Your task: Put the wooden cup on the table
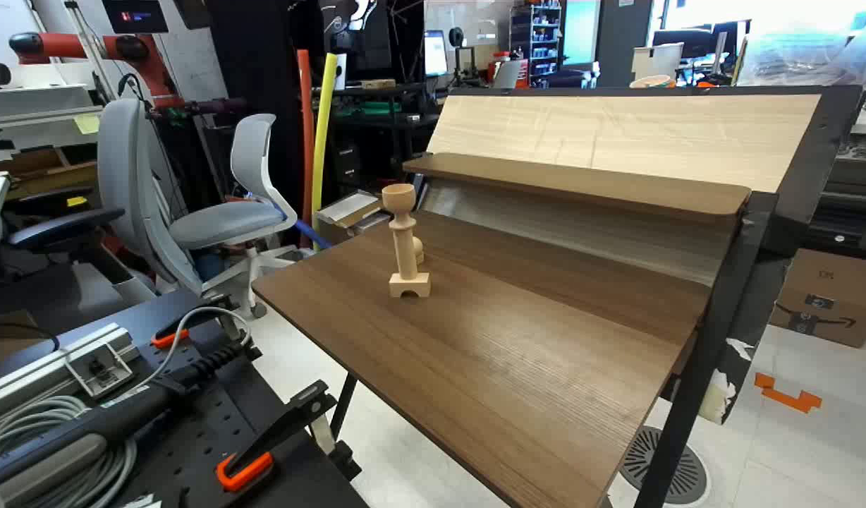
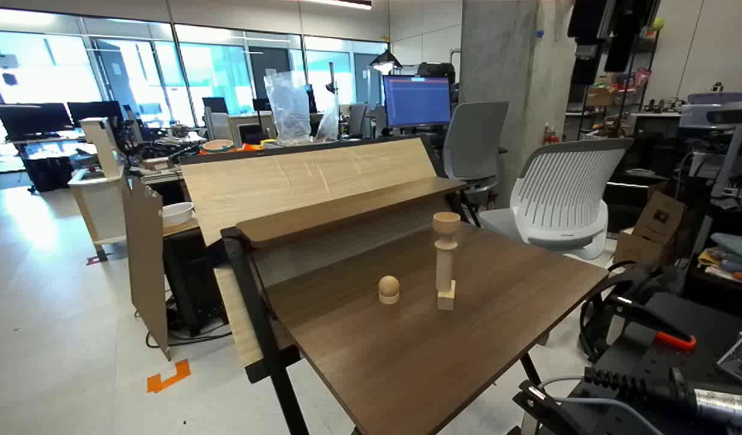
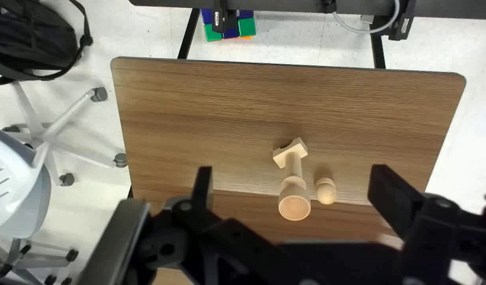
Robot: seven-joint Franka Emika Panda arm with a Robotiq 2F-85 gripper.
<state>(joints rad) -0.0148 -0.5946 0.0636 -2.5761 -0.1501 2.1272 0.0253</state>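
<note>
Brown wood grain covers the top of a rectangular table (image 1: 532, 381) on black metal legs (image 2: 266, 326). The wooden cup (image 1: 398, 200), small, round and mouth up, sits at the top of an upright, pale wooden stand (image 1: 406, 257), whose blocky foot, notched by an arch, rests on the table. In the wrist view that foot is about midway between the table's left and right edges, well in from the two visible corners. Near it, toward the right edge, a ball-topped wooden piece (image 2: 389, 289) stands on the table, apart from the stand; in an exterior view the stand partly hides it. Along one long edge a brown shelf (image 2: 353, 208) runs above the table, with a paler slanted board (image 2: 310, 175) behind it. Facing the opposite long edge is a black workbench (image 1: 186, 437), and beyond the left edge in the wrist view is a grey-and-white office chair (image 3: 9, 174). The gripper (image 3: 291, 170) occupies the bottom of that same view, its two black fingers (image 3: 203, 186) spread wide apart, with the cup, its round hollow visible, and the stand showing in the gap between them.
</note>
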